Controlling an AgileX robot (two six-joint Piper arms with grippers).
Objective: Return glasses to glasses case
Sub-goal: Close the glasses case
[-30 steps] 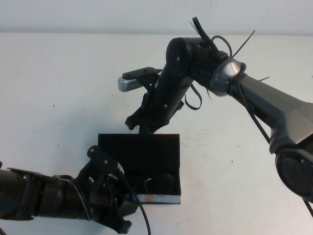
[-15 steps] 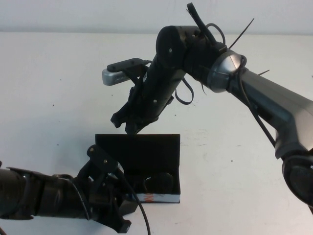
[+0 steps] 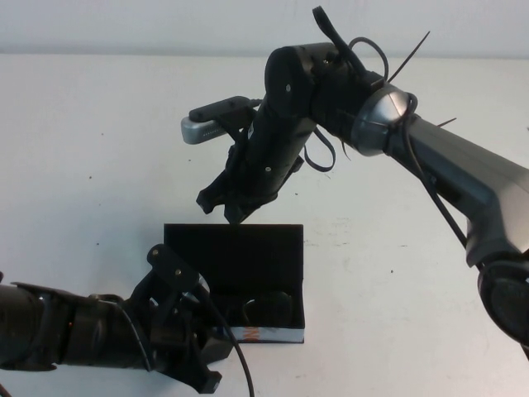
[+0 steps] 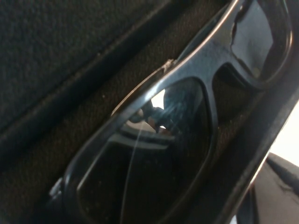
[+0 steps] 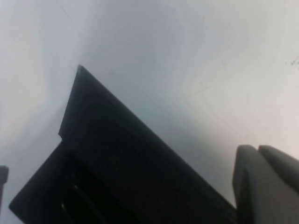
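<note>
Glasses (image 3: 269, 310) inside the open glasses case (image 3: 235, 260), lying flat in its tray, long axis running left to right along the case. Left tool (image 3: 198, 351) down at the case's near left corner, touching it or just beside it; spread or pressed together, cannot tell. Right tool (image 3: 227, 208) above the raised lid's far edge, pressed together, pinching nothing, apart from the lid. Lid upright behind the tray, plain black face facing the robot. Plain white tabletop (image 3: 83, 165) underneath; pale wall behind.
</note>
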